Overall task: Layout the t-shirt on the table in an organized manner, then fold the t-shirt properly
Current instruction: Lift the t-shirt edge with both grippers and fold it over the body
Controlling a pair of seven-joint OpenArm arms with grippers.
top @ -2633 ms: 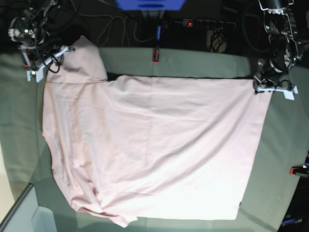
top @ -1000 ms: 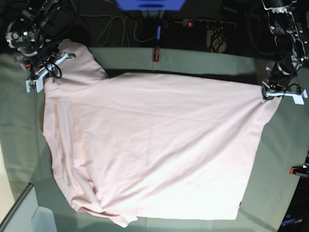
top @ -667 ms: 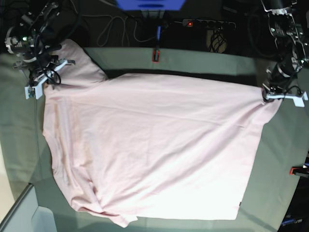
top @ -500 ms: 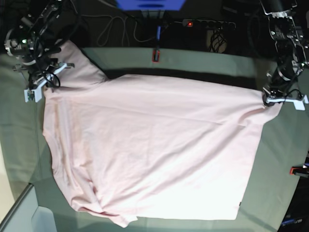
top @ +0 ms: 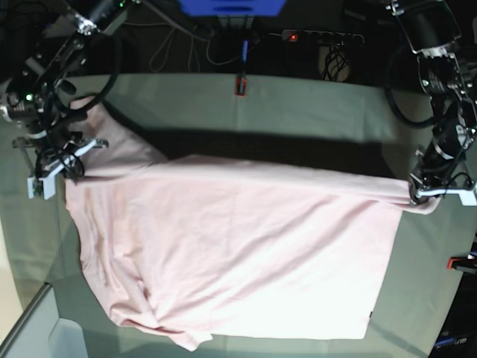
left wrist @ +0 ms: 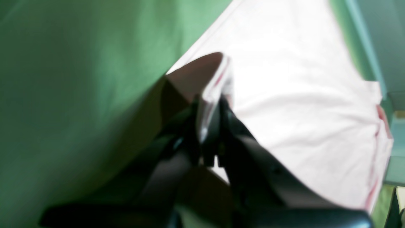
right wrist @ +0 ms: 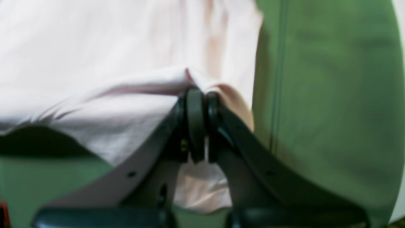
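Note:
The pale pink t-shirt (top: 238, 253) lies spread across the table (top: 298, 104), plain side up, its far edge raised and casting a dark shadow behind it. My left gripper (top: 415, 196) is at the right of the base view, shut on the shirt's far right corner. The left wrist view shows its fingers (left wrist: 190, 139) pinching a folded hem of the t-shirt (left wrist: 284, 95). At the base view's left, my right gripper (top: 67, 165) is shut on the shirt's shoulder edge. In the right wrist view its fingertips (right wrist: 196, 107) clamp bunched fabric of the t-shirt (right wrist: 110, 57).
A red-orange clamp (top: 241, 85) sits on the table's far edge and another (top: 462, 262) at the right edge. Cables and a power strip (top: 320, 36) lie behind the table. A pale grey-white object stands at the near left corner of the table (top: 30, 313).
Both grippers have moved toward the near side, drawing the shirt's far edge with them. The bare strip of table behind the shirt has widened.

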